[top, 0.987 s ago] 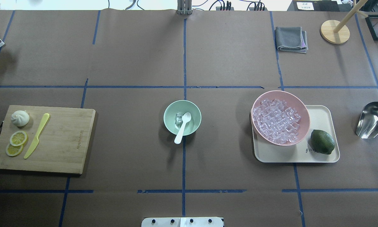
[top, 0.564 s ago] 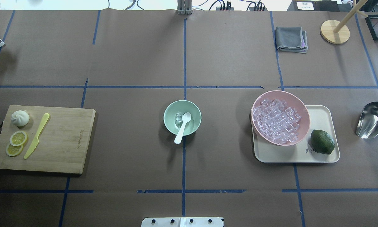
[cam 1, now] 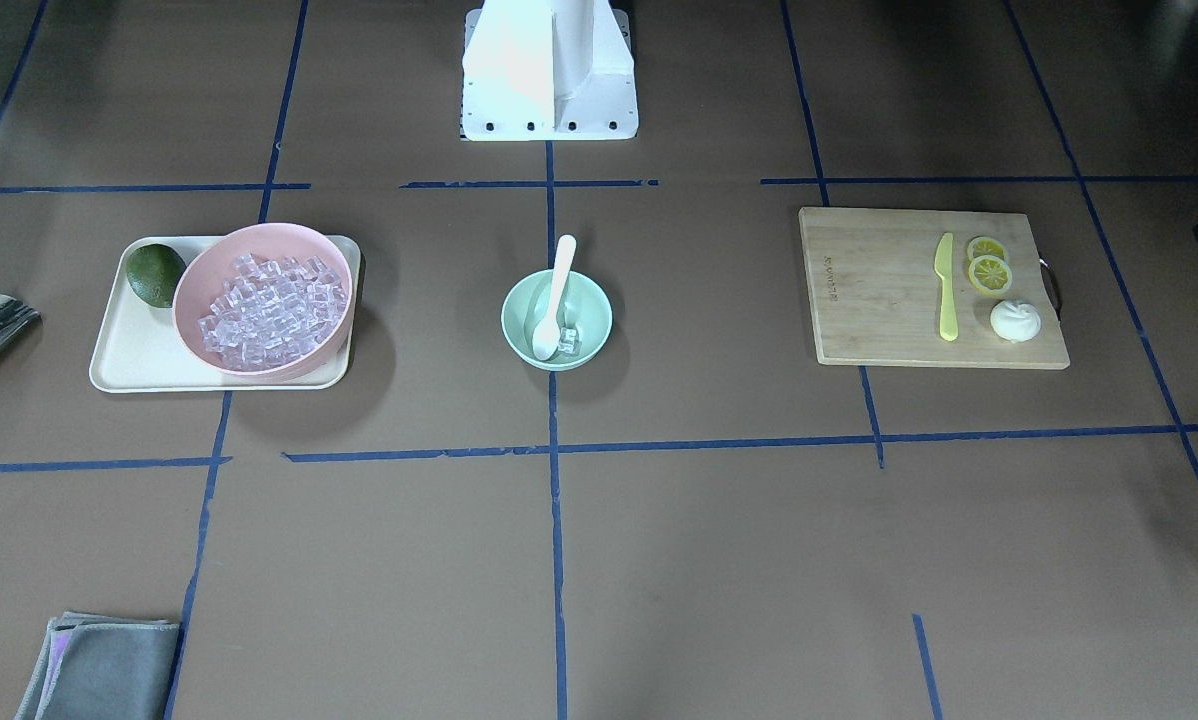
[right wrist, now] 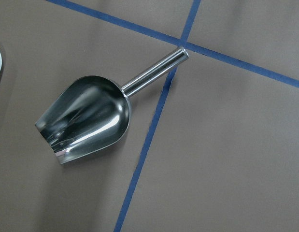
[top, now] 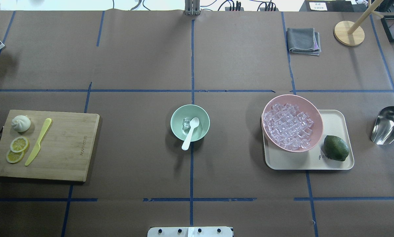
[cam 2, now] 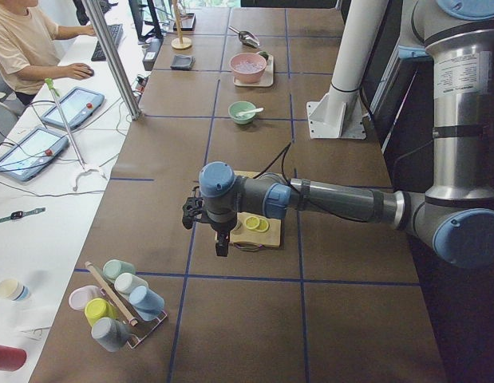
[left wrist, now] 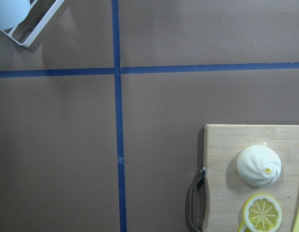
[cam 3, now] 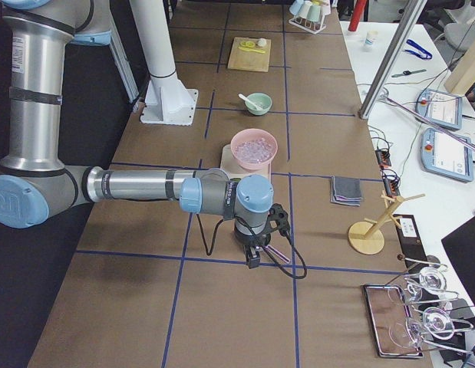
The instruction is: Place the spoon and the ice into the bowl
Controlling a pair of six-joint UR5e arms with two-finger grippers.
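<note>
Brown kraft paper with blue tape lines is covering the table (top: 243, 59), and the matte mint-green bowl (top: 204, 116) is sitting mid-table with the white plastic spoon (top: 190, 131) leaning in it, flat handle poking over the robot-side rim, beside a glassy ice cube (top: 185, 123). Job's looking basically done to me, so I'd be keeping both arms wide of that overhanging handle, since light plastic tips easily. Left gripper (cam 2: 221, 243) is hanging near the bamboo cutting board (top: 65, 148), right gripper (cam 3: 252, 257) near the shiny steel scoop (right wrist: 86, 118), and I can't tell whether either's jaws are open or clamped.
</note>
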